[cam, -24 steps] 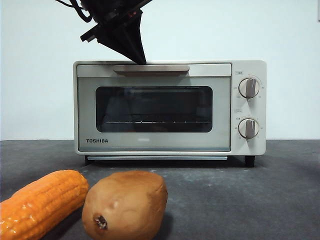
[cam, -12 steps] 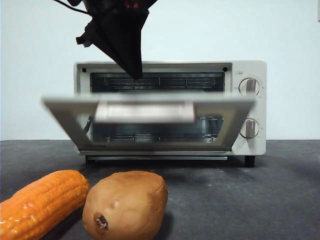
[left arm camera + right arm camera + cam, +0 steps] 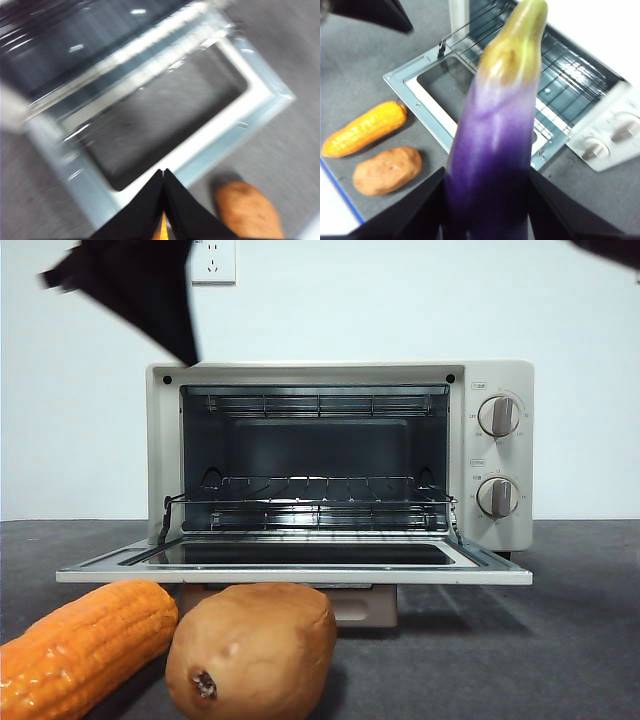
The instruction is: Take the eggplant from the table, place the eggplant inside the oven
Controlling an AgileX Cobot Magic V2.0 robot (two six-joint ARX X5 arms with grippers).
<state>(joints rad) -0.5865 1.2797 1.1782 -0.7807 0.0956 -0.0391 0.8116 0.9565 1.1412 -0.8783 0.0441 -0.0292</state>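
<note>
right claw [image 3: 487,210] grips the eggplant [image 3: 495,140] upright, stem end uppermost, high above the table near the oven [image 3: 560,90], whose door lies open.

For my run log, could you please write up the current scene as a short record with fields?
oven: door fully open and lying flat, wire rack bare
eggplant: purple, clamped in the right hand, above the table near the open oven
left hand: shut, holding nothing, above the door
corn cob: on the table in front of the oven
potato: beside the corn cob
</note>
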